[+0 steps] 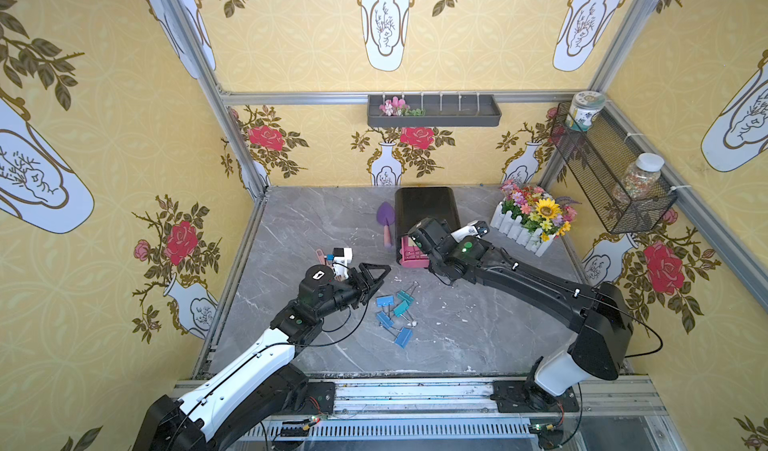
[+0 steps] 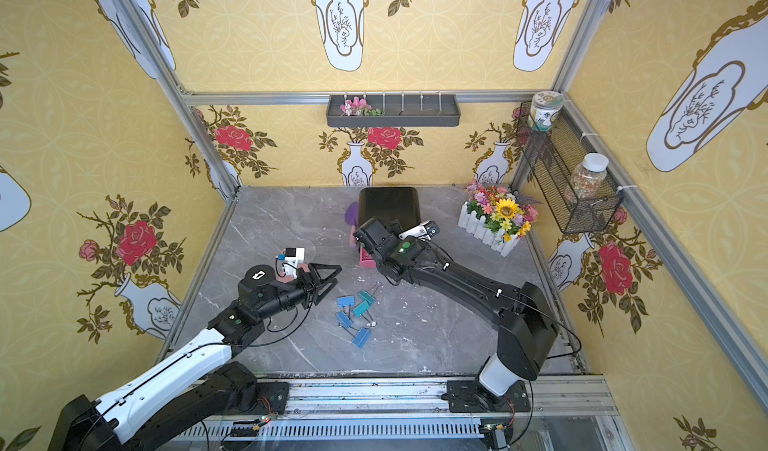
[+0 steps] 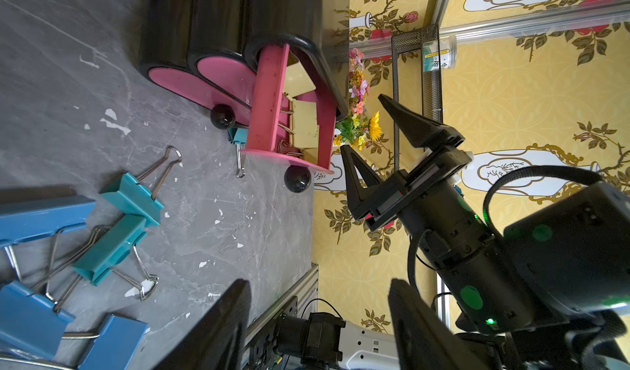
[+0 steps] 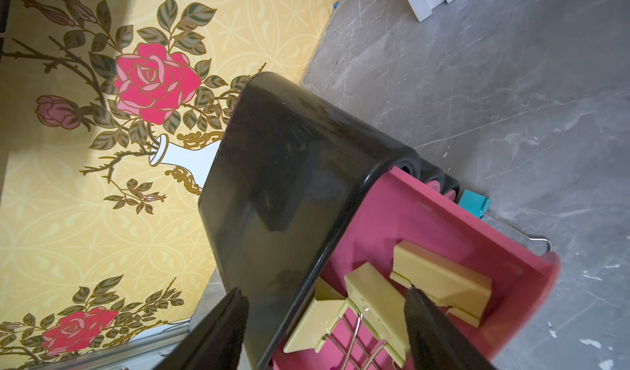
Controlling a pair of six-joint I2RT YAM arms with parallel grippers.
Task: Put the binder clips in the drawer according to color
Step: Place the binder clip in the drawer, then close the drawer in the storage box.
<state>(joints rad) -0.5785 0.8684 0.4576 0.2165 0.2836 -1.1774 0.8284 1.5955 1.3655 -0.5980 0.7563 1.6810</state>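
No legible text. Label on jar (image 1: 584, 112) (image 2: 544, 112), upper right in both top views: characters too small to read.

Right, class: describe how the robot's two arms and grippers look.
The left arm and right arm mix black segments with white shells, thin black cables and green dots near the wrists. The left gripper and right gripper have black, triangular, open-frame fingers.

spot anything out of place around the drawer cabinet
One teal binder clip lies alone on the table at the cabinet's foot, beneath the open top drawer, apart from the loose pile.
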